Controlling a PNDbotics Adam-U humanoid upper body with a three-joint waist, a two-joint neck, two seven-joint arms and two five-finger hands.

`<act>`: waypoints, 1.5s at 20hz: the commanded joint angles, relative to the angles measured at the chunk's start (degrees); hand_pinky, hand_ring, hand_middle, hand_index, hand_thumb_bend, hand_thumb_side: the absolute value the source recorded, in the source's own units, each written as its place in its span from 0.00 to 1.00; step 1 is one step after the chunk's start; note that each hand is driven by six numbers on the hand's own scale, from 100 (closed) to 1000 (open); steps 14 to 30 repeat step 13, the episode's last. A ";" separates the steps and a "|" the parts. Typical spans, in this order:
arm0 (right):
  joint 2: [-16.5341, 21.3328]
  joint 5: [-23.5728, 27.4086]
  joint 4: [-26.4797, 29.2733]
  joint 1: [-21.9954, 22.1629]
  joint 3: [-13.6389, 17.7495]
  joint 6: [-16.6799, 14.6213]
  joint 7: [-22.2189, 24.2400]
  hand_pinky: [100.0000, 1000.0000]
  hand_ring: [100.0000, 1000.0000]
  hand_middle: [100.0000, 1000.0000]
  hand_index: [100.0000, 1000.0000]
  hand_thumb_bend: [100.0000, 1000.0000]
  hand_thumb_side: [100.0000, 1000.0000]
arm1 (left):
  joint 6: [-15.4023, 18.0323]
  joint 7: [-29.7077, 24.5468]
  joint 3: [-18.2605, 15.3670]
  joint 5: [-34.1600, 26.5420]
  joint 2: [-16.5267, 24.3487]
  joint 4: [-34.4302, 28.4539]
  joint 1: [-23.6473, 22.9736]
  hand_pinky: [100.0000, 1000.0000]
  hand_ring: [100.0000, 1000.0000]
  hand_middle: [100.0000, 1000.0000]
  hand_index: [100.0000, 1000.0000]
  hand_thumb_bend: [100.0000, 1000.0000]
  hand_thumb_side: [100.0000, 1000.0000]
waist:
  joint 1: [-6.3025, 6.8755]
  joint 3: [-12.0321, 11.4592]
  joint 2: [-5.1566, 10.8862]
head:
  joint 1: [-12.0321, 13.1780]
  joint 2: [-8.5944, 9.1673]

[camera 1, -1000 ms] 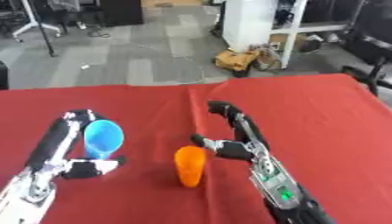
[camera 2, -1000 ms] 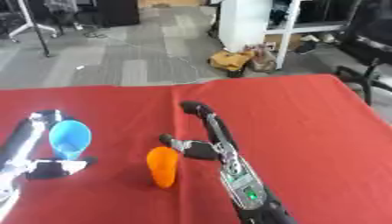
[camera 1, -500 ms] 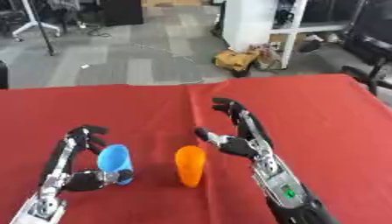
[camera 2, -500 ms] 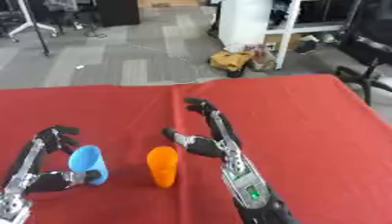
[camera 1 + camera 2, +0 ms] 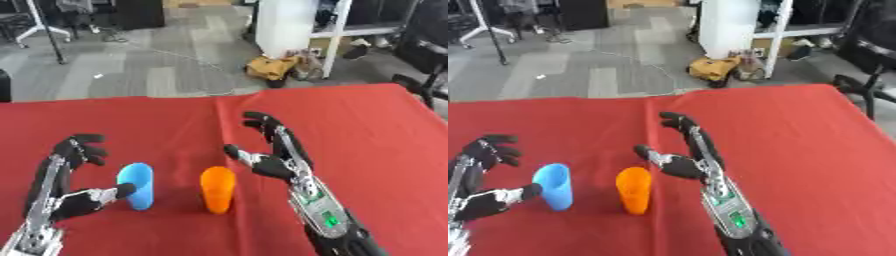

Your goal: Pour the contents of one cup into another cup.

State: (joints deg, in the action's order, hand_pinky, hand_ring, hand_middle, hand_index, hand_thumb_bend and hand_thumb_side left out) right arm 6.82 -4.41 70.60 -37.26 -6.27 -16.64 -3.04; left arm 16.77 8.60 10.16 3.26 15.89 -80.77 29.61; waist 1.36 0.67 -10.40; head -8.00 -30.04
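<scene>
An office floor with chairs and a white pillar lies behind a table under a red cloth [image 5: 350, 115].

The blue cup [image 5: 137, 185] and the orange cup [image 5: 216, 189] both stand upright on the cloth, side by side and apart, near the front edge. Their contents cannot be seen from this angle, so whether either is full or emptied cannot be told.

The left hand [image 5: 66, 200] stands just left of the blue cup with fingers spread and lifted and the thumb reaching toward the cup's lower wall; it may touch there, but nothing is curled round the cup. The right hand [image 5: 276, 160] stands just right of the orange cup, fingers straight and spread, thumb pointing toward the cup, clear of it.

Assessment: the left hand has just set the blue cup down and let go of it.

Recommendation, for any handling here: the cups are tall, narrow and probably light, so a side knock could tip them. Close fingers and thumb on the mid wall together, keep the cup upright, and keep the other cup steadied.
</scene>
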 commanded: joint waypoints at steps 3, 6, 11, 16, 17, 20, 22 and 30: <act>1.49 1.38 3.28 -0.90 0.95 0.10 -0.49 0.95 0.79 0.76 0.78 0.60 0.25 | -4.01 0.22 -1.59 -4.31 2.25 -8.26 -3.07 0.47 0.54 0.61 0.68 1.00 0.24 | 0.08 -0.10 0.85 | 0.01 0.47; 1.98 2.09 4.72 -0.99 1.17 0.34 -0.56 0.94 0.78 0.75 0.78 0.57 0.25 | -6.18 0.04 -2.62 -6.65 2.35 -11.64 -5.68 0.46 0.53 0.60 0.68 1.00 0.24 | 0.10 -0.30 0.79 | 0.10 0.42; 2.62 3.29 7.05 -0.80 1.69 0.82 -0.55 0.94 0.77 0.74 0.77 0.56 0.25 | -8.48 -2.33 -3.73 -7.92 1.30 -15.23 -9.49 0.47 0.53 0.61 0.68 1.00 0.21 | 0.09 -0.29 0.72 | 0.07 0.15; 2.76 3.58 7.72 -0.69 1.77 0.97 -0.54 0.93 0.76 0.74 0.77 0.56 0.25 | -8.84 -3.15 -4.14 -7.98 0.21 -15.78 -10.74 0.46 0.53 0.61 0.68 0.96 0.19 | 0.13 -0.25 0.77 | 0.47 -0.01; 2.76 3.58 7.72 -0.69 1.77 0.97 -0.54 0.93 0.76 0.74 0.77 0.56 0.25 | -8.84 -3.15 -4.14 -7.98 0.21 -15.78 -10.74 0.46 0.53 0.61 0.68 0.96 0.19 | 0.13 -0.25 0.77 | 0.47 -0.01; 2.76 3.58 7.72 -0.69 1.77 0.97 -0.54 0.93 0.76 0.74 0.77 0.56 0.25 | -8.84 -3.15 -4.14 -7.98 0.21 -15.78 -10.74 0.46 0.53 0.61 0.68 0.96 0.19 | 0.13 -0.25 0.77 | 0.47 -0.01; 2.76 3.58 7.72 -0.69 1.77 0.97 -0.54 0.93 0.76 0.74 0.77 0.56 0.25 | -8.84 -3.15 -4.14 -7.98 0.21 -15.78 -10.74 0.46 0.53 0.61 0.68 0.96 0.19 | 0.13 -0.25 0.77 | 0.47 -0.01; 2.76 3.58 7.72 -0.69 1.77 0.97 -0.54 0.93 0.76 0.74 0.77 0.56 0.25 | -8.84 -3.15 -4.14 -7.98 0.21 -15.78 -10.74 0.46 0.53 0.61 0.68 0.96 0.19 | 0.13 -0.25 0.77 | 0.47 -0.01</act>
